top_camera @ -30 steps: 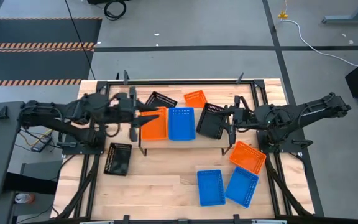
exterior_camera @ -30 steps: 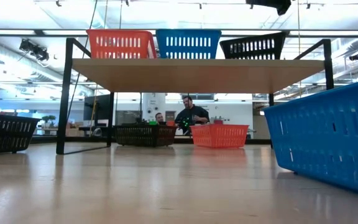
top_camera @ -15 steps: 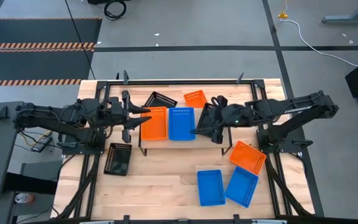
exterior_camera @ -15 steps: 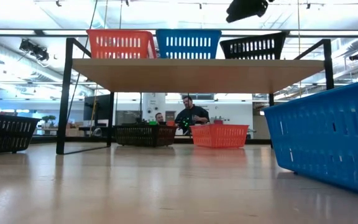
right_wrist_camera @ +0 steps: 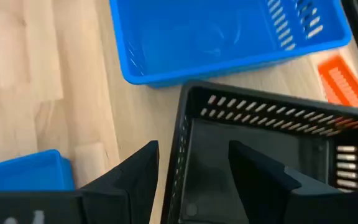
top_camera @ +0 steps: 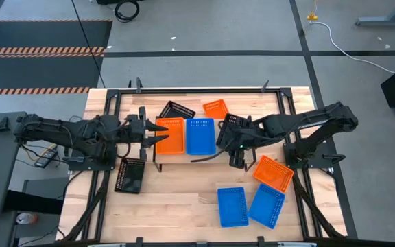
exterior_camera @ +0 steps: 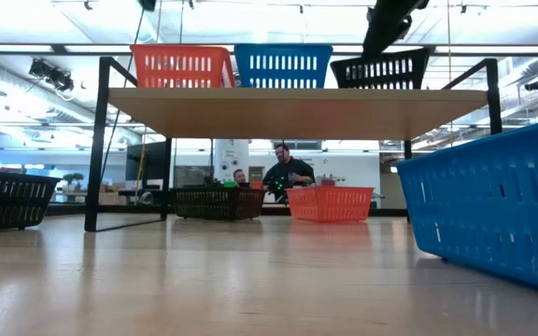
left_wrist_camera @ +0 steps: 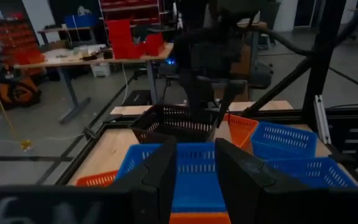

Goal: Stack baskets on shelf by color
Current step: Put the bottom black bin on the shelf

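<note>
On the shelf (top_camera: 184, 161), the black basket (top_camera: 233, 134) looks light and stiff, best pinched at its thin rim, which the right gripper's (right_wrist_camera: 191, 168) parted, empty fingers now straddle.

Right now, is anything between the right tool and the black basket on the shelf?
Nothing visible. The right tool hangs directly over the black basket on the shelf, fingers open at its rim, with no other object between them.

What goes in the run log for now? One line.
shelf: orange, blue, black baskets | right pincer: open over black basket wall | left pincer: at orange basket
</note>
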`<action>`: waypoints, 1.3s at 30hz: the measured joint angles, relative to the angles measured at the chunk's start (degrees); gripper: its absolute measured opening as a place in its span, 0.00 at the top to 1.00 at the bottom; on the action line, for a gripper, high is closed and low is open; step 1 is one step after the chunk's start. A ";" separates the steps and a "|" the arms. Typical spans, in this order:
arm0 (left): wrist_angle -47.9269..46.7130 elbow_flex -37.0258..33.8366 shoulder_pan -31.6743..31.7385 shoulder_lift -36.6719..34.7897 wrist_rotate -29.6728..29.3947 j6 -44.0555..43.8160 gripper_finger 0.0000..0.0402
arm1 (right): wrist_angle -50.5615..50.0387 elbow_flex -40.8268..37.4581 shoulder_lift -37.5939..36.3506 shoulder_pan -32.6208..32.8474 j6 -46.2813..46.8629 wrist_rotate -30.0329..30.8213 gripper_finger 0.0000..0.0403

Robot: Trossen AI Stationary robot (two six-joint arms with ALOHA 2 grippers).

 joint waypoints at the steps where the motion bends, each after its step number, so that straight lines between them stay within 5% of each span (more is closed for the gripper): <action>1: 1.92 -0.99 0.04 -0.27 -0.01 0.68 0.71 | -0.55 0.66 0.66 0.01 0.40 0.10 0.50; 21: 2.50 -1.86 -3.91 -4.73 -0.47 -0.41 0.71 | -7.57 3.13 7.14 0.43 3.22 -0.42 0.55; 39: 2.33 -1.86 -3.93 -4.71 -0.49 -0.43 0.71 | -11.09 3.11 6.65 3.05 1.41 -0.62 0.84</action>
